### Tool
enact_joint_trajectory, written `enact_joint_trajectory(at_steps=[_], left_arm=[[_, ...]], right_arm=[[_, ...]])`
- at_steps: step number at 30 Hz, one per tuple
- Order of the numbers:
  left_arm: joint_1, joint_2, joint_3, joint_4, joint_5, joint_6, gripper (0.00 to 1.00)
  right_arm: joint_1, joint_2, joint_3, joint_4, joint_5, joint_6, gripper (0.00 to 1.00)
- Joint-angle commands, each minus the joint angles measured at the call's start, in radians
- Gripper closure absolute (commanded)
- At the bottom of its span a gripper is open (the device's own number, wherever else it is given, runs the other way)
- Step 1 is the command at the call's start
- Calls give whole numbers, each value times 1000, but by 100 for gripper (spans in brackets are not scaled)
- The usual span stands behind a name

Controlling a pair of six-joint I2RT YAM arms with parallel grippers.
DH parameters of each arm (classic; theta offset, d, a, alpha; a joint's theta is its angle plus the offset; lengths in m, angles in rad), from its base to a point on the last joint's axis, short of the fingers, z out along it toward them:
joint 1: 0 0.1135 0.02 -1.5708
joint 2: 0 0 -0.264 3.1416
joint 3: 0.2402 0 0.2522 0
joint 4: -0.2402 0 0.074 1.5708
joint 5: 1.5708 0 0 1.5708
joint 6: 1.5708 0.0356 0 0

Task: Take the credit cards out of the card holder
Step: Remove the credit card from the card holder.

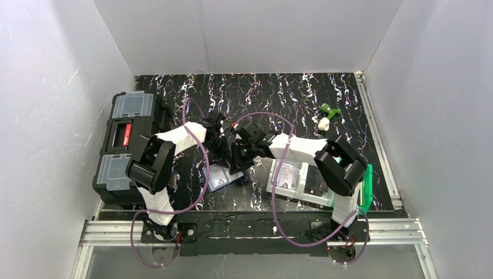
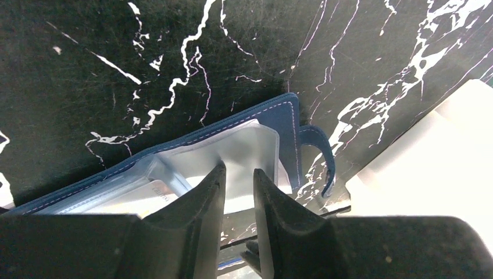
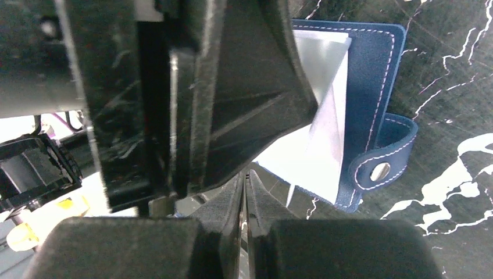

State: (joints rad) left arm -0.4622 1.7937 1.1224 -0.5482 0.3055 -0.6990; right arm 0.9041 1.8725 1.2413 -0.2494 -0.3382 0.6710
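Card holder [image 1: 224, 177] – small navy blue folding case with white stitching – lies open on the table, front of centre, just ahead of the gap between the two arm bases. Both grippers converge on it.

Black marble-pattern table [image 1: 290, 99] with white veins. A black plastic toolbox [image 1: 125, 145] with clear lid compartments sits at the left edge. A white tray [image 1: 299, 199] holding flat items sits front right, partly under the right arm. A small green-and-white object [image 1: 327, 116] lies far right, well apart from the holder.

Left gripper [image 2: 239, 171]: jaws narrow, with a visible gap. Its tips are down over the pale clear plastic sleeves [image 2: 244, 142] on the holder's inner side. Cannot tell whether it actually grips a sleeve. In the right wrist view one sleeve leaf [image 3: 325, 133] stands up from the case against the left finger.

Right gripper [image 3: 245, 177]: jaws closed to a hairline slit, tips at the near corner of the raised sleeve. Cannot tell if anything is pinched.

Credit cards – one pale card [image 2: 152, 195] with printed lettering shows inside a sleeve, left of the left fingers and mostly hidden.

The snap tab [image 3: 386, 154] curls off the holder's outer edge, its metal stud [image 3: 380, 171] unfastened.
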Motion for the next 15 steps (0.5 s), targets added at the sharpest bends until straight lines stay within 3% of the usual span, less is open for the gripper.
enact_joint_trajectory(at_steps=[1,9,15], left_arm=[[2,-42,41,-65,-30,43,74],[3,-112,78,-143,-119,88,67],[7,-239,11,-192,-223,96,60]], right_arm=[[-12,5,-31,91,25,34,90],[-50,78,-67,138,-30,99,95],[-60,100,-55,126,-43,111,95]])
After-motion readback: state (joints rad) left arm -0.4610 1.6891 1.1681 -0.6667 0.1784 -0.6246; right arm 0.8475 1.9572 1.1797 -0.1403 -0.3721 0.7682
